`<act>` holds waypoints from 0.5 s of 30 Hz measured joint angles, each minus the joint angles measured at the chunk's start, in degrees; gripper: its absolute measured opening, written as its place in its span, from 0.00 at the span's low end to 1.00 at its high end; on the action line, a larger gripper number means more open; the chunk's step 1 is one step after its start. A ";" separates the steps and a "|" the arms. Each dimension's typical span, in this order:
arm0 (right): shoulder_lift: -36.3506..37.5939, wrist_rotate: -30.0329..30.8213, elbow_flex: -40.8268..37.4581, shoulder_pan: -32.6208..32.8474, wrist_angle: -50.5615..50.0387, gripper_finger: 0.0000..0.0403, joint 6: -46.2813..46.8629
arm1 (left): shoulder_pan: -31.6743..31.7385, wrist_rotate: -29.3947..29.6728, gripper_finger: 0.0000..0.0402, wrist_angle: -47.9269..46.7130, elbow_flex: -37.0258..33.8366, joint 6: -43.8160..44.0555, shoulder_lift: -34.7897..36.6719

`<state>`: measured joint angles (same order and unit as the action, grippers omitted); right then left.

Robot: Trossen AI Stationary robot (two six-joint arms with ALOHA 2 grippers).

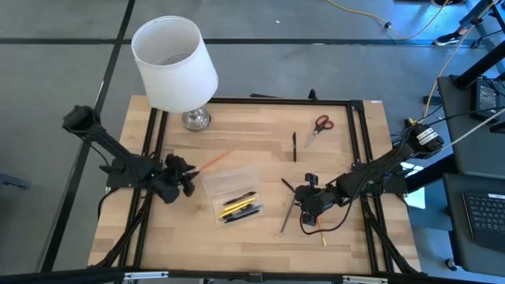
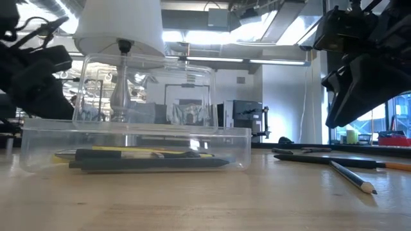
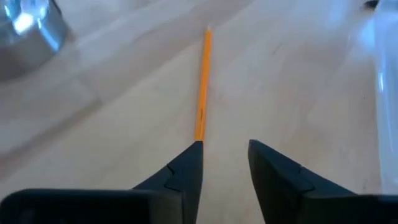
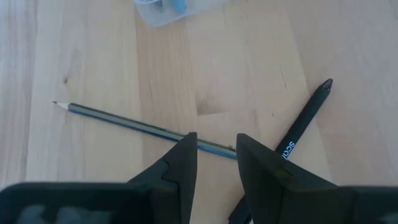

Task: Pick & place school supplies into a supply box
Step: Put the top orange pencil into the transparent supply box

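Pencil (image 3: pixel 201 87), orange, lies on the tabletop (image 1: pixel 260 237) straight ahead of my left tool (image 3: pixel 224 158), long axis running away from its parted fingers, beside the box (image 1: pixel 232 192). My right tool (image 4: pixel 216 152) hangs part-open over a grey pencil (image 4: pixel 124 121).

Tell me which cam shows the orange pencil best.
Left wrist view: the orange pencil runs clear on the wood from the left gripper, whose jaws stand apart. The high view shows a thin orange line beside it. Low and right wrist views don't show it.
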<state>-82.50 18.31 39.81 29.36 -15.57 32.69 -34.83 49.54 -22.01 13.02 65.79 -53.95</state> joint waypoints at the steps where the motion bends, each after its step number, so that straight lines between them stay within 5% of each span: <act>1: 0.00 0.04 0.00 0.00 0.01 0.29 0.00 | -0.73 1.46 0.32 1.54 -0.91 -0.85 0.00; 15: 0.00 0.10 0.00 -3.24 1.60 0.29 -1.53 | -3.37 9.42 0.36 23.85 -12.22 -9.45 -0.04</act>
<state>-82.50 18.41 39.81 26.13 -13.97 31.16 -38.20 58.96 1.84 0.81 56.34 -54.00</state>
